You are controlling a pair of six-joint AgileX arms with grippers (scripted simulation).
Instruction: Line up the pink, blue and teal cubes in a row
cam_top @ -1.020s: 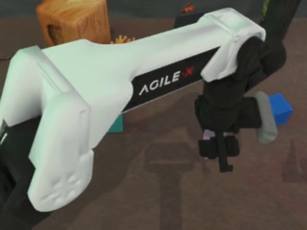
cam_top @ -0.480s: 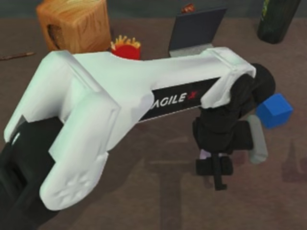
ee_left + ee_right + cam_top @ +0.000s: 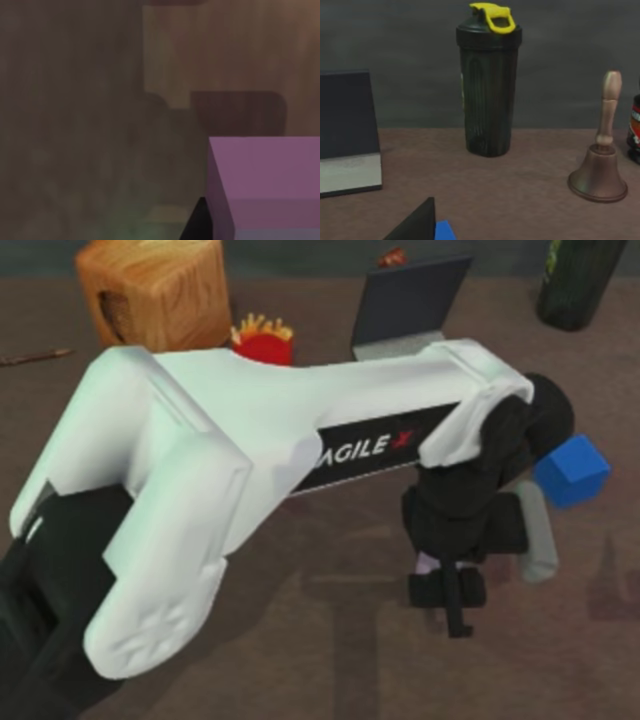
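My left arm reaches across the top view, and its gripper is shut on the small pink cube right of the middle. In the left wrist view the pink cube hangs over its own shadow on the brown table, with one dark fingertip against its side. The blue cube sits on the table to the right of that gripper, apart from it. The teal cube is hidden under the left arm. One right fingertip shows beside a corner of the blue cube; the right arm is outside the top view.
A wood-grain block stands at the back left, with a red fries carton beside it. Behind the arm is a dark laptop. A black shaker bottle stands at the back right, and a bronze bell near it.
Over the last second the left arm sank away from the camera, covering the teal cube and uncovering the laptop and fries. Its gripper shifted slightly nearer with the pink cube, then held still.
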